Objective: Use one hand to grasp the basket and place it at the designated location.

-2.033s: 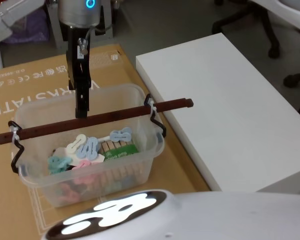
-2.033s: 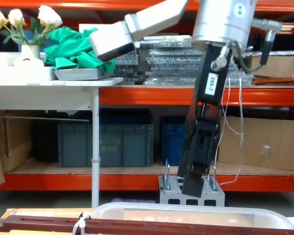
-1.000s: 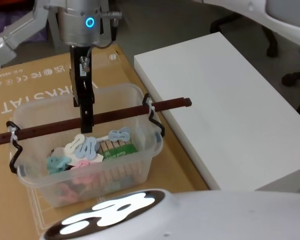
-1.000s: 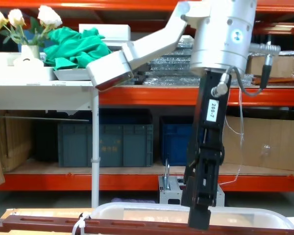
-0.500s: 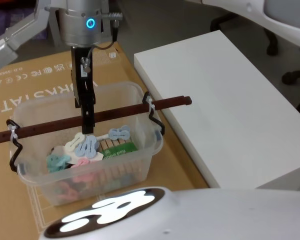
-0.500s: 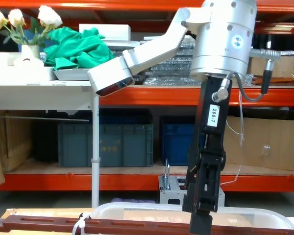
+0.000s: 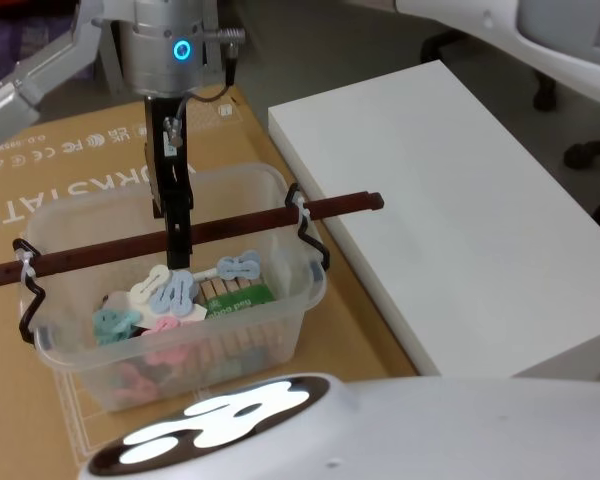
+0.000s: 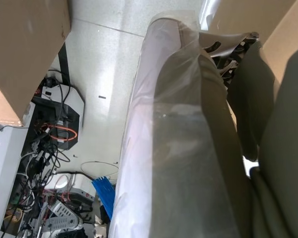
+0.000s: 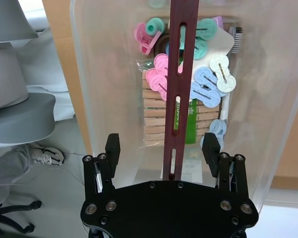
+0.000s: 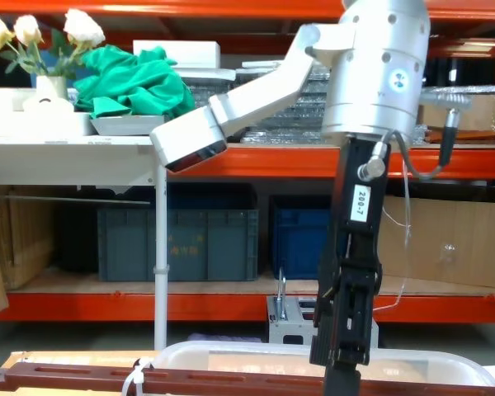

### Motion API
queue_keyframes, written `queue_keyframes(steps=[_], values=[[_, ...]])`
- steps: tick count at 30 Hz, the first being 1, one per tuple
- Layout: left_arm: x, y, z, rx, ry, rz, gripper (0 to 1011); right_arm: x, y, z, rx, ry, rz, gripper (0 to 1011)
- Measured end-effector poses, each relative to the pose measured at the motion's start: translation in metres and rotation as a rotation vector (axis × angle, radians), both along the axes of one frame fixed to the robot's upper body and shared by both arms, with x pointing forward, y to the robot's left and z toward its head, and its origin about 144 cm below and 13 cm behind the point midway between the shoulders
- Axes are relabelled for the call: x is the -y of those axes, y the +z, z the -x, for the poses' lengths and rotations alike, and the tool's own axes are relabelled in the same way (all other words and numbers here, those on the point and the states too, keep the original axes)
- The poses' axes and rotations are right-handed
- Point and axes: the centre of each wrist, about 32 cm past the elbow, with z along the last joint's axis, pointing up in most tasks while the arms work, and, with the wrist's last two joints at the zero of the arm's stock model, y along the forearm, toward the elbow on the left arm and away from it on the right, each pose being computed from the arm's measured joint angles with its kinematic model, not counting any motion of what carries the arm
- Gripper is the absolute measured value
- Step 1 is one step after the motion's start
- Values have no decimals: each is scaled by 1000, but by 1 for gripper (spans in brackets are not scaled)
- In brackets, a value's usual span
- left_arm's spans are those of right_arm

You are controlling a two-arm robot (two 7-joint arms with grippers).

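Observation:
The basket [image 7: 280,325] is a clear plastic tub sitting on a cardboard sheet, and its wall also shows in the right wrist view [image 9: 97,89]. Colourful clothespins [image 7: 180,295] lie inside it. A reddish-brown wooden bar handle [image 7: 245,222] crosses over its top, tied on with white zip ties. My right gripper [image 7: 180,262] reaches straight down at the middle of the bar. In the right wrist view this gripper [image 9: 161,148] is open, with the handle [image 9: 178,74] running between its two fingers, untouched. In the chest view the same gripper [image 10: 342,375] hangs at the bar [image 10: 148,381].
A white raised platform [image 7: 450,210] lies just right of the basket, close to the handle's end. The cardboard sheet [image 7: 60,170] extends left and back. Behind stand orange shelves with dark blue crates [image 10: 177,243] and a small grey metal box [image 10: 285,330].
My right gripper has come down from behind and above the handle until its open fingers straddle the bar. The basket has not moved.

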Motion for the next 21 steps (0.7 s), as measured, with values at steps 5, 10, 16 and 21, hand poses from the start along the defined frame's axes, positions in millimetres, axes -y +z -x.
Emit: queue_keyframes(steps=[5, 10, 16, 21], values=[[0, 0, 0, 0, 0, 0, 0, 0, -5, -2, -11, -1, 1, 1000], [0, 0, 0, 0, 0, 0, 0, 0, -8, -4, -21, -3, 2, 1000], [0, 0, 0, 0, 0, 0, 0, -2, -13, -6, -32, 0, 3, 1000], [0, 0, 0, 0, 0, 0, 0, -4, -16, -7, -42, 4, 3, 1000]])
